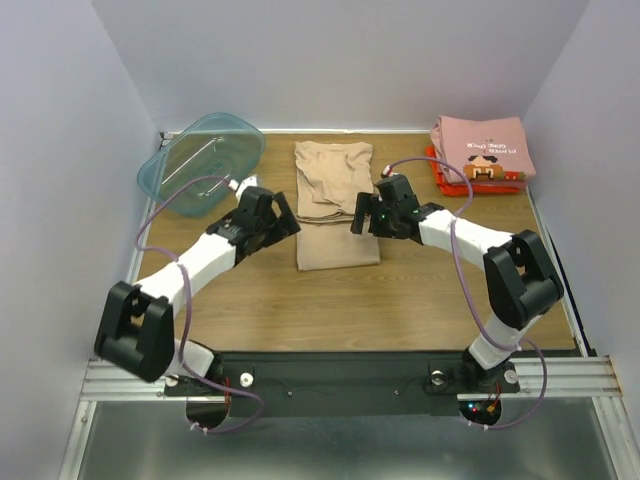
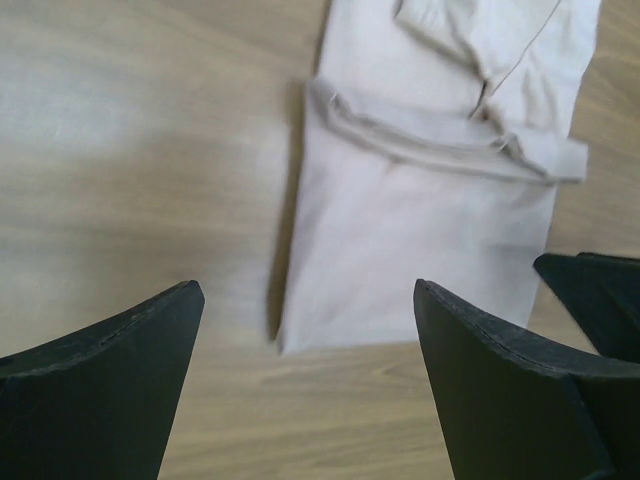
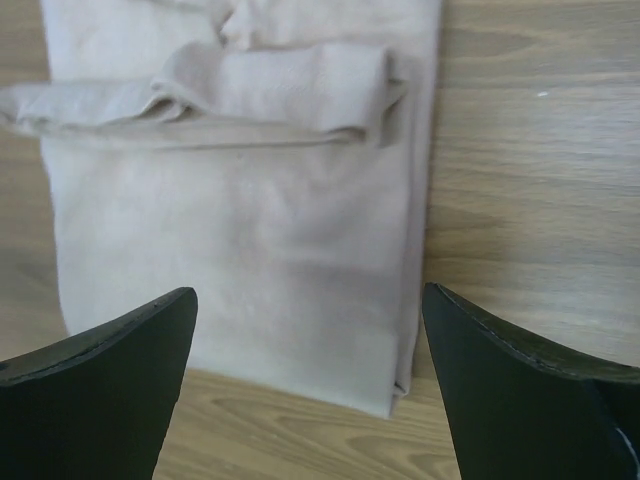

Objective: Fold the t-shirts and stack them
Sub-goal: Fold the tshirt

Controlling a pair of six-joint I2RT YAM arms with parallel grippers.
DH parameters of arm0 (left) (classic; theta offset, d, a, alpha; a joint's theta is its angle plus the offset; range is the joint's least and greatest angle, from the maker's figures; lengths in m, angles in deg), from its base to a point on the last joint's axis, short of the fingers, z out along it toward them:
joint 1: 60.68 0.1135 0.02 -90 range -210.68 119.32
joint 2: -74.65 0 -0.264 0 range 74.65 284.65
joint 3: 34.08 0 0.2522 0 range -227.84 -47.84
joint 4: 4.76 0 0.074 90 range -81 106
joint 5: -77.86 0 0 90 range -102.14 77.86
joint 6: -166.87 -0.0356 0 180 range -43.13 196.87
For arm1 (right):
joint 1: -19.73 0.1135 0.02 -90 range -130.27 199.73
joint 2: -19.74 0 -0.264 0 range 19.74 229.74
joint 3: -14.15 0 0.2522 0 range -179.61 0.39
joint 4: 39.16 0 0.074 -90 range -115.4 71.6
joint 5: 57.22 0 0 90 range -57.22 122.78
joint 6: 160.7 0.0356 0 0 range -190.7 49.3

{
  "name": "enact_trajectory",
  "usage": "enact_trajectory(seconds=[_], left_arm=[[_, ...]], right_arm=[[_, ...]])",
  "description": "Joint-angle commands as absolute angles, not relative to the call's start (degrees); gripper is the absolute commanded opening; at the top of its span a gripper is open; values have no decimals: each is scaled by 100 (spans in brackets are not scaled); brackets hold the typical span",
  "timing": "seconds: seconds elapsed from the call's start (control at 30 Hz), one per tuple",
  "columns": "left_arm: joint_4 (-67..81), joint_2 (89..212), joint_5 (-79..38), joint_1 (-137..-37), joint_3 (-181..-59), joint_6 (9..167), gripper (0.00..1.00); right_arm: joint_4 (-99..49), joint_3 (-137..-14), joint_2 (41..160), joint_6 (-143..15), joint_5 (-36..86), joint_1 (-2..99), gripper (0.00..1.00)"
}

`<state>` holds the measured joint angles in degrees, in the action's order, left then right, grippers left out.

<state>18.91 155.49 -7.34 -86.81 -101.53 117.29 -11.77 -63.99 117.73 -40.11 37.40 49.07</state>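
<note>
The tan t-shirt (image 1: 335, 205) lies partly folded in a long strip at the table's middle, its far half doubled over with a loose fold edge. It shows in the left wrist view (image 2: 420, 240) and the right wrist view (image 3: 240, 220). My left gripper (image 1: 284, 222) is open and empty at its left edge. My right gripper (image 1: 362, 218) is open and empty at its right edge. The pink printed t-shirt (image 1: 482, 148) lies folded on top of the red-orange t-shirt (image 1: 440, 175) at the back right.
A translucent teal plastic tub (image 1: 200, 162) stands at the back left. Grey walls close in the table on three sides. Bare wooden tabletop (image 1: 330, 310) lies in front of the tan shirt.
</note>
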Motion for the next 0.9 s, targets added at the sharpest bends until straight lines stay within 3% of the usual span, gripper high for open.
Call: enact_trajectory(seconds=[0.0,0.13,0.57,0.87], left_arm=[[1841,14666,-756,-8687,-9119,12072,99],[1927,13646,-424,-8678,-8266,12309,99],[2491,11660,553,-8678,-7895,12591,99],[1174,10068,1089,-8678,-7351,12327,99]], right_arm=[[-2073,-6175,11449,-4563,2544,5005,100],[-2487,-6147,11667,-5188,1748,5294,100],[-2918,-7624,13397,-5171,3075,5392,100],[-3058,-8881,14181,-5057,4103,5269,100]])
